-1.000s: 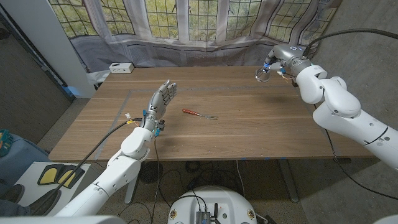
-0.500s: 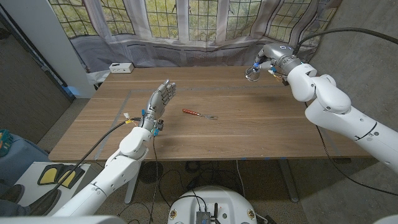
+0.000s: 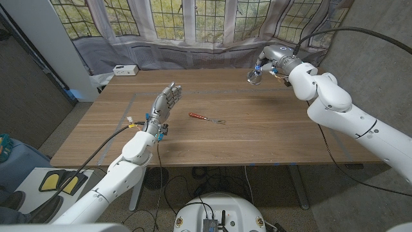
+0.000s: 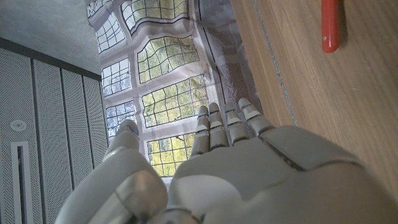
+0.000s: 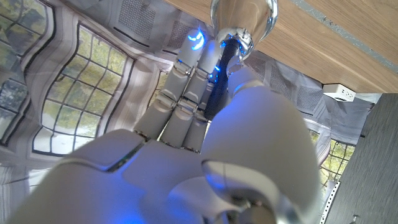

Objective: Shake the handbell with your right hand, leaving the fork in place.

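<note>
Leftward along the far edge of the wooden surface (image 3: 257, 129) went the right hand (image 3: 267, 63), carrying the shiny silver handbell (image 3: 253, 76) from its spot a second before. Its fingers were clamped on the bell's dark handle, the bell hanging above the surface, well beyond the red-handled metal fork (image 3: 206, 118). That fork had not shifted, lying near the surface's middle. To the fork's left, the left hand (image 3: 165, 105) stood raised with fingers apart, holding nothing.
</note>
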Available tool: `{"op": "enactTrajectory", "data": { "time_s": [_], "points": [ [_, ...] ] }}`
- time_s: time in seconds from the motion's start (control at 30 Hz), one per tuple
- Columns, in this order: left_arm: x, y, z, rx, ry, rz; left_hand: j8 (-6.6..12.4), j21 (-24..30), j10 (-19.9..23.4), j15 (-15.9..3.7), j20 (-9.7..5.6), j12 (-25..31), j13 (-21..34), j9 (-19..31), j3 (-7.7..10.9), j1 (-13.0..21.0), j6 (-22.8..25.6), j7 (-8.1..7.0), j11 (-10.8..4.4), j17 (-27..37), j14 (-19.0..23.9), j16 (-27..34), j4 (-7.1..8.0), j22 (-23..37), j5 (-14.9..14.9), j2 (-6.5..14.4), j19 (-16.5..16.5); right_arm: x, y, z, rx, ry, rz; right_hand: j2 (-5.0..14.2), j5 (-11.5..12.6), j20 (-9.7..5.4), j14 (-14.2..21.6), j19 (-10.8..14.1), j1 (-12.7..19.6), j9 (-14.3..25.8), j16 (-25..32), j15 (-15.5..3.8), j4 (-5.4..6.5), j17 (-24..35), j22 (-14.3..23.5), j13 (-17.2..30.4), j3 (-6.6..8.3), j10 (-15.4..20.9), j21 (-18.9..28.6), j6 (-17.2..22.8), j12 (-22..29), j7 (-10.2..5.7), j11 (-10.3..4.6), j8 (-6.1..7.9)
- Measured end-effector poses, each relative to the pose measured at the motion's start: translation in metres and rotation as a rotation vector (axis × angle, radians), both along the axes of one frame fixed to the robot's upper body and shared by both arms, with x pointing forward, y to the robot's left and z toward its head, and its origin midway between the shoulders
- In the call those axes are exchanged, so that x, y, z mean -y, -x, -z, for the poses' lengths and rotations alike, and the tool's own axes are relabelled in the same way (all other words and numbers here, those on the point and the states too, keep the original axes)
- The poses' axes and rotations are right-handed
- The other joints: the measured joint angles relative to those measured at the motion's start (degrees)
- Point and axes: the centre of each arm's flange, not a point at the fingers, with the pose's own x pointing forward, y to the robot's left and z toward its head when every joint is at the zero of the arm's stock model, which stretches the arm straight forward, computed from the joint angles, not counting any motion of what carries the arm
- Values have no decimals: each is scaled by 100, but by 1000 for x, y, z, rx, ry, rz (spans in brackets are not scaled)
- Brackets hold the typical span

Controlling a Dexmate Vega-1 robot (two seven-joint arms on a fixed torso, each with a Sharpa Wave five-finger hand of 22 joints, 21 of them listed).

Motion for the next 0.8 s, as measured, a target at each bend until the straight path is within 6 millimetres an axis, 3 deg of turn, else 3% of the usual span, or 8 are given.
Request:
{"op": "enactTrajectory", "data": {
  "time_s": [0.8],
  "points": [
    [-6, 2, -1, 6, -14, 2, 0, 0, -21, 0, 0, 0, 0, 0, 0, 0, 0, 0, 20, 0, 0, 0, 0, 0, 0, 0, 0, -33, -39, -9, -91, 73, 31, -1, -2, 20, 22, -40, -1, -2, -24, -21, -1, -16, -29, 0, -1, 11, 63, 23, -47, 23, -11, -4]
  ]
}}
